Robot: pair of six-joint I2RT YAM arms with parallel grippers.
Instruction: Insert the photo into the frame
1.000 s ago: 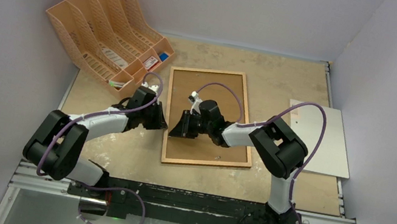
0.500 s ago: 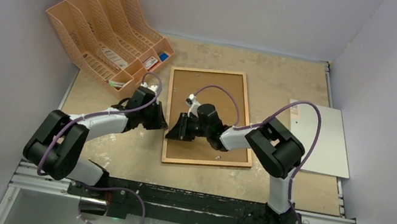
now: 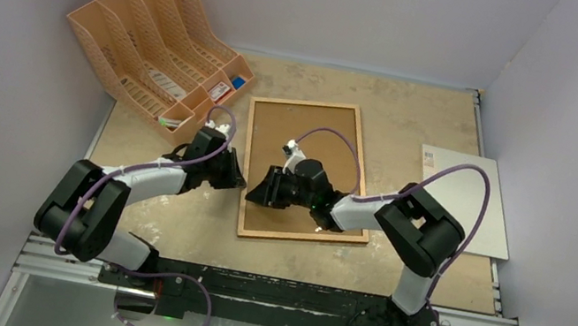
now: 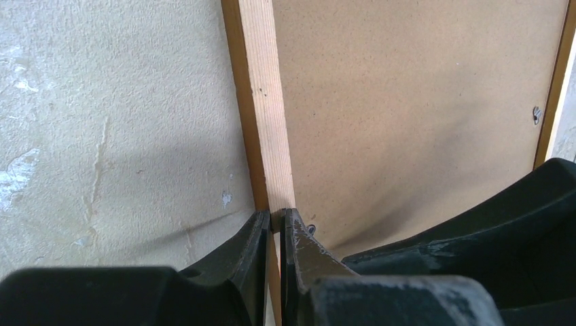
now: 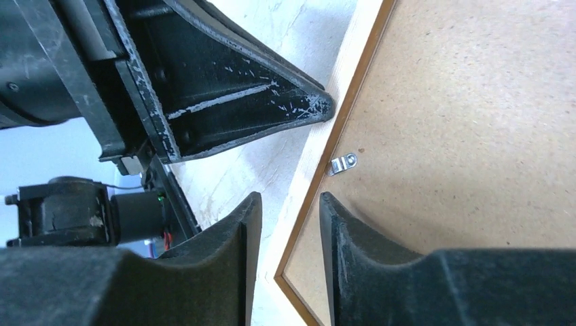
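The frame (image 3: 311, 106) lies face down in the middle of the table, its brown backing panel (image 3: 320, 146) facing up. My left gripper (image 3: 236, 181) is shut on the frame's left rail (image 4: 261, 102), with its tips (image 4: 275, 221) pinching the pale wood. My right gripper (image 3: 257, 193) hangs over the same rail a little nearer the front. Its jaws (image 5: 289, 207) are open and straddle the rail (image 5: 309, 176) with a gap on each side. A small metal clip (image 5: 343, 163) sits on the backing just ahead. The photo is out of view.
An orange-tan file rack (image 3: 155, 36) stands at the back left. A stiff white sheet with a small sticker (image 3: 475, 205) lies by the table's right edge. The left gripper's finger (image 5: 238, 102) reaches across the right wrist view, close to my right jaws.
The right gripper's jaws have opened around the left rail, and the right arm's elbow has swung to the right. The left gripper has kept its pinch.
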